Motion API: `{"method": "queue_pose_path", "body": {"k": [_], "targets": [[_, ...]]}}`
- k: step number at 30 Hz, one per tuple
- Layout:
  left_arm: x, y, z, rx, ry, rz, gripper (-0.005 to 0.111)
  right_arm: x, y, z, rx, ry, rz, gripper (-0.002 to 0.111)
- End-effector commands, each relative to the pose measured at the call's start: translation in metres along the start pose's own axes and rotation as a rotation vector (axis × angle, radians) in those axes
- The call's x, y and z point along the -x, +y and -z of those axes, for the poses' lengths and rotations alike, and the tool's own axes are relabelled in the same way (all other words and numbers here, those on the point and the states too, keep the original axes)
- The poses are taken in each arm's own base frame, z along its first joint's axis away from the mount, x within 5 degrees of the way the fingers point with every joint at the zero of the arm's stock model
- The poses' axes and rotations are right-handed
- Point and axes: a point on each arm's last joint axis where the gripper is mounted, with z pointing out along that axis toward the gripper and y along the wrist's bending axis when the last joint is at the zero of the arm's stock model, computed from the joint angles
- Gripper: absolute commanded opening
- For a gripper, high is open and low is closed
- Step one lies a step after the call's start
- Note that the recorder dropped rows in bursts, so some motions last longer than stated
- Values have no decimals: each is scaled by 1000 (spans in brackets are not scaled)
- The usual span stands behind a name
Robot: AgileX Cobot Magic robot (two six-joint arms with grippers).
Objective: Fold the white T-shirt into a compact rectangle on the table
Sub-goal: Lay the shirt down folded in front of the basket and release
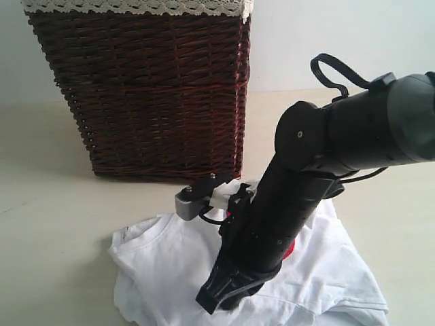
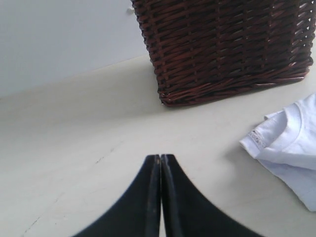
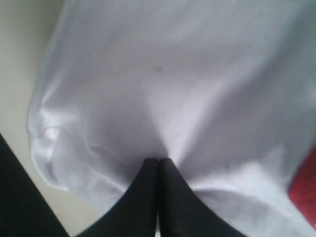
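On the desk (image 1: 41, 231), holds the fully closed, empty right tool over the white T-shirt (image 1: 163, 272). Holds the left tool (image 2: 160, 159) closed and empty.

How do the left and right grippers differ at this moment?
The left gripper is shut on nothing, over the table; the right gripper is also shut on nothing, over the white T-shirt. The left gripper is clear of the shirt; the right sits over it. Both are black, jaws together.
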Motion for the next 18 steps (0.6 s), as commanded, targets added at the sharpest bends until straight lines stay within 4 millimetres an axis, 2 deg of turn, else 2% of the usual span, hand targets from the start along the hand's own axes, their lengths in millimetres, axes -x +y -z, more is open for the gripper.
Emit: {"method": "queue_pose_path", "body": {"k": [1, 6, 9, 11, 14, 16, 18], "targets": [[0, 0, 0, 4, -8, 6, 3, -7, 6, 2, 53, 78, 18, 0], [0, 0, 0, 4, -8, 6, 3, -2, 1, -1, 17, 30, 12, 0], [0, 0, 0, 4, -8, 6, 3, 3, 5, 15, -25, -64, 37, 0], [0, 0, 0, 4, -8, 6, 3, 7, 14, 44, -77, -199, 77, 0], [0, 0, 0, 4, -8, 6, 3, 14, 26, 106, -268, -529, 188, 0], [0, 0, 0, 4, -8, 6, 3, 8, 31, 154, -399, -723, 249, 0], [0, 0, 0, 4, -8, 6, 3, -6, 28, 195, -515, -817, 277, 0]]}}
